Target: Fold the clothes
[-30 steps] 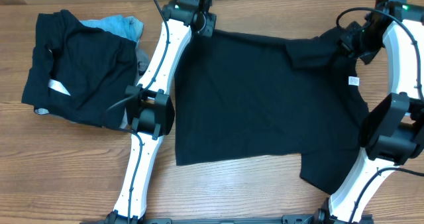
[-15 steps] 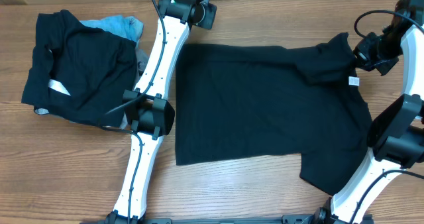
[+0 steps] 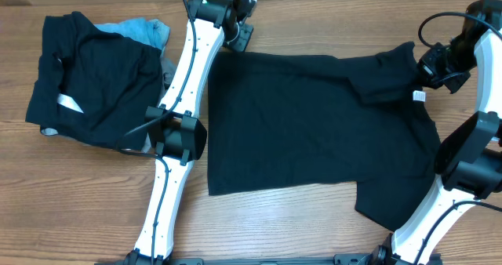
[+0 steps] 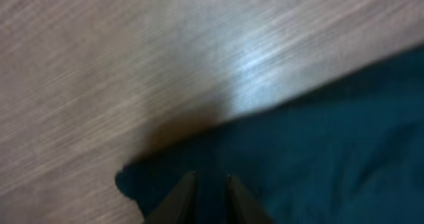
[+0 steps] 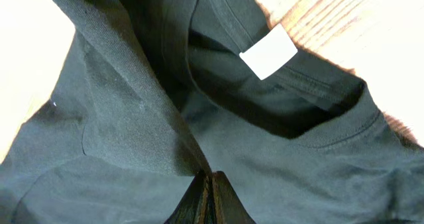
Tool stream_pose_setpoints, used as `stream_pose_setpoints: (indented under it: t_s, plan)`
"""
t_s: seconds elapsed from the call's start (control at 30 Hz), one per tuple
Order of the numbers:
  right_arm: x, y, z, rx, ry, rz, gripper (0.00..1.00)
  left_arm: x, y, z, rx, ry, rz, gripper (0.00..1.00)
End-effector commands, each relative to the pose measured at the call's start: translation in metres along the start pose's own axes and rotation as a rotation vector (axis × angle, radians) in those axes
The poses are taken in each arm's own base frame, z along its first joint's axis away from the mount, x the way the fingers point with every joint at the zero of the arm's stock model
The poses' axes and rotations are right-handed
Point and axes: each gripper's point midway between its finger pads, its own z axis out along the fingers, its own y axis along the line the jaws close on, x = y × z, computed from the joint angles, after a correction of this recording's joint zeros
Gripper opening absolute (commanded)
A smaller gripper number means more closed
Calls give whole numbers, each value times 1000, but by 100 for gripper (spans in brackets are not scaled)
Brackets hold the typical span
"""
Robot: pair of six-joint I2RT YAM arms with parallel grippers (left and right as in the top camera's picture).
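Since a second ago the T-shirt's (image 3: 314, 124) far edge has been drawn out straighter, and my right claw (image 3: 423, 67) has swung outward with the shoulder. The T-shirt lies flat mid-tabletop (image 3: 298, 226), long axis running from hem on my left to neck and white tag (image 3: 418, 96) on my right. The right claw is clenched on a fold beside the collar. My left claw (image 3: 241, 36) hangs over the far hem corner, fingers starting to open; it holds nothing. The pile of other garments (image 3: 94, 77) sits well apart, beyond the left arm (image 3: 192, 69).
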Motion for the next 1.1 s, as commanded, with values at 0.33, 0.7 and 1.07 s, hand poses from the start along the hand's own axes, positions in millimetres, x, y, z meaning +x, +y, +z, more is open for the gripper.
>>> stream_pose_setpoints:
  t_s: [0.33, 0.7, 1.07]
  plan:
    - [-15, 8, -17, -28, -92, -31, 4, 69, 11, 54, -52, 241, -207, 25]
    - [-18, 10, -17, -34, -108, -53, 4, 91, 45, 48, -99, 304, -385, 58]
    - [-20, 11, -18, -37, -114, -54, 4, 92, 23, 62, 15, 311, -425, 51]
